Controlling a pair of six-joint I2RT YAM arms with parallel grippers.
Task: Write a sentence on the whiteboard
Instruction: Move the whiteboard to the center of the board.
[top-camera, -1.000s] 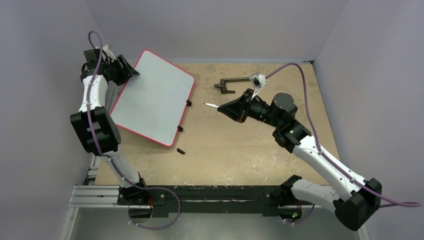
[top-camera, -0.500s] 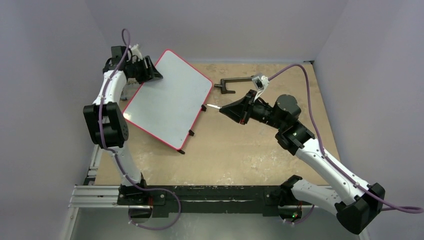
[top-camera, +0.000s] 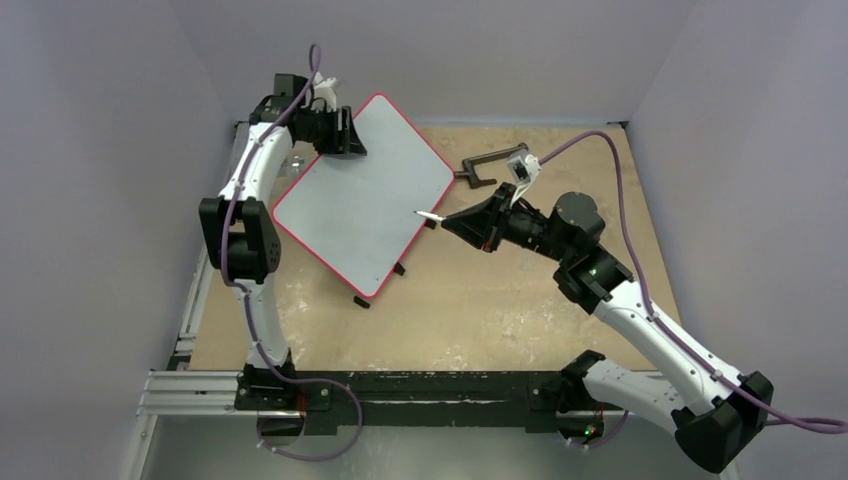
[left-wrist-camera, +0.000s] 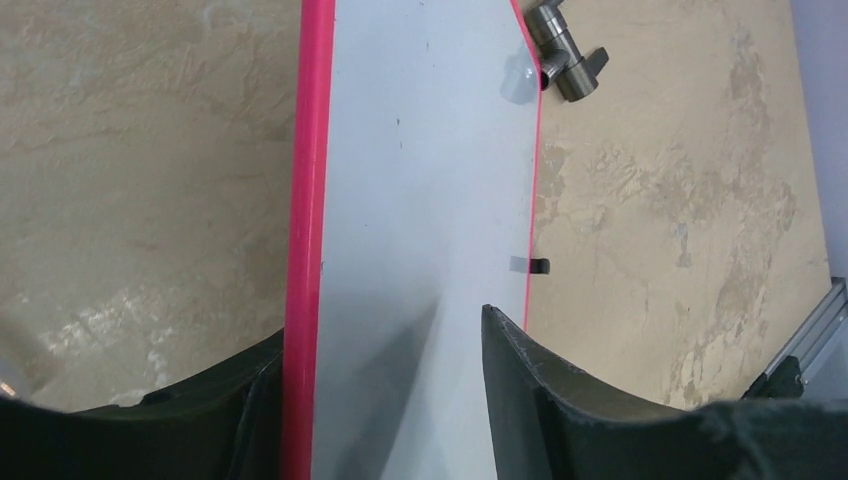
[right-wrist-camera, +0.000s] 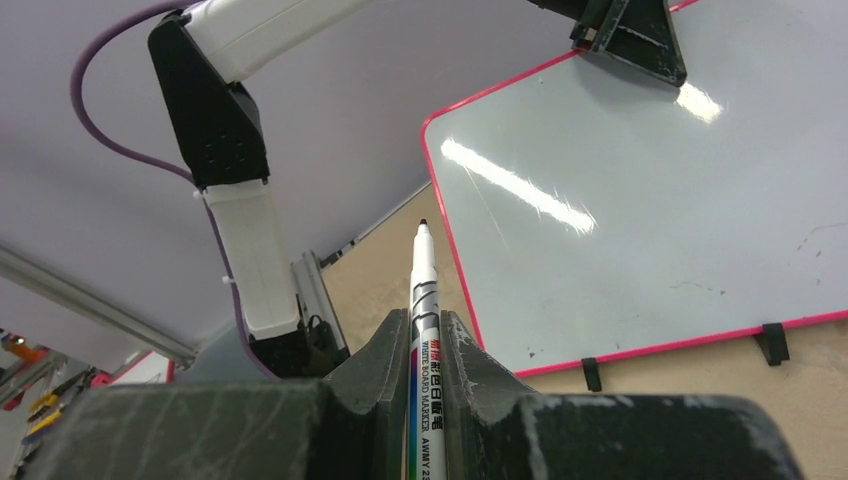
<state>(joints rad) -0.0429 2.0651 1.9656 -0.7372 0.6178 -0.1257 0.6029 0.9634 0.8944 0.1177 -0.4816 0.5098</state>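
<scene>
While the left pincer (top-camera: 338, 132) clamps the blank whiteboard (top-camera: 365, 200) by its far edge, tilted above the counter (top-camera: 500, 300), the right pincer (top-camera: 470, 222) grips a marker (top-camera: 428, 214) at its right rim. Pen pressure might pivot the board, seemingly unsupported below.

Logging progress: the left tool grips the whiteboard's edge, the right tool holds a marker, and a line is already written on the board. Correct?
Not quite. The whiteboard carries no words, as the top and right wrist views show. The left tool does grip its edge, and the right tool holds the marker.
</scene>
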